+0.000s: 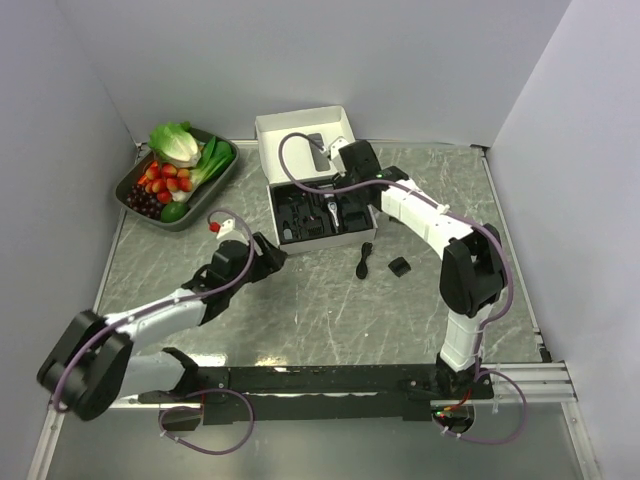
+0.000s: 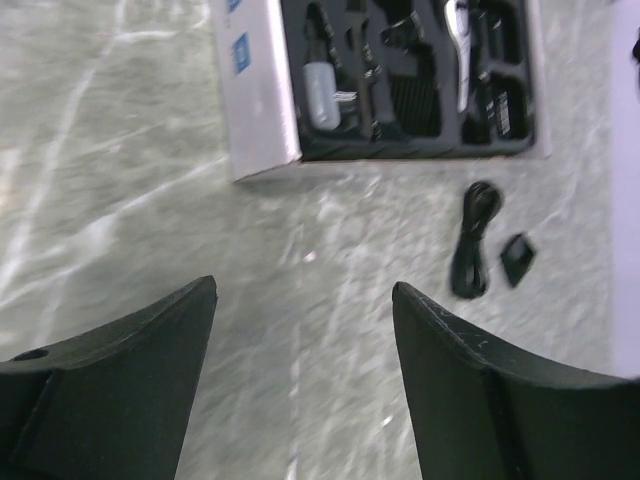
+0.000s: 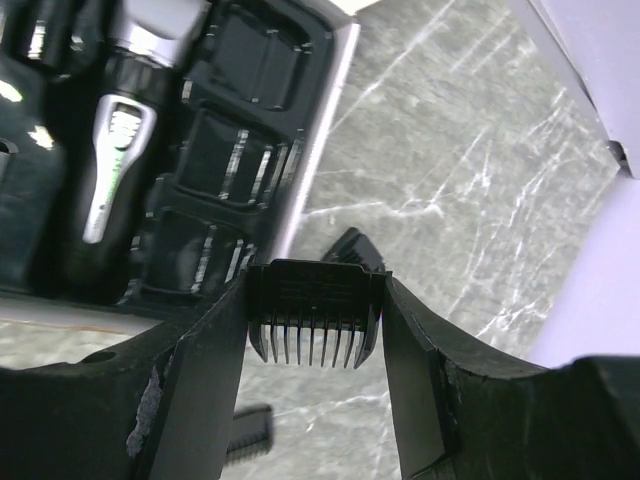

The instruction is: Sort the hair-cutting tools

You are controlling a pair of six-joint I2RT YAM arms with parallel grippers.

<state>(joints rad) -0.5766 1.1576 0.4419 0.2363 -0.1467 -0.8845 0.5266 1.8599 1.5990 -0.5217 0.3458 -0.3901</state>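
My right gripper (image 3: 315,287) is shut on a small black comb guard (image 3: 315,318), teeth pointing down, held above the right edge of the black moulded tray (image 3: 245,150). The black-and-silver hair clipper (image 3: 108,190) lies in that tray. In the top view the right gripper (image 1: 348,188) hangs over the open box (image 1: 318,215). Another comb guard (image 3: 355,247) rests on the table past the held one, and a blurred one (image 3: 248,435) lies nearer. My left gripper (image 2: 304,288) is open over bare marble, short of the box (image 2: 262,110). A coiled black cable (image 2: 475,240) and a small black piece (image 2: 517,258) lie beside the box.
A dark tray of vegetables and fruit (image 1: 175,175) sits at the back left. The box's white lid (image 1: 305,135) stands open behind the tray. White walls close in the table on three sides. The left arm (image 1: 170,310) lies low across the near left.
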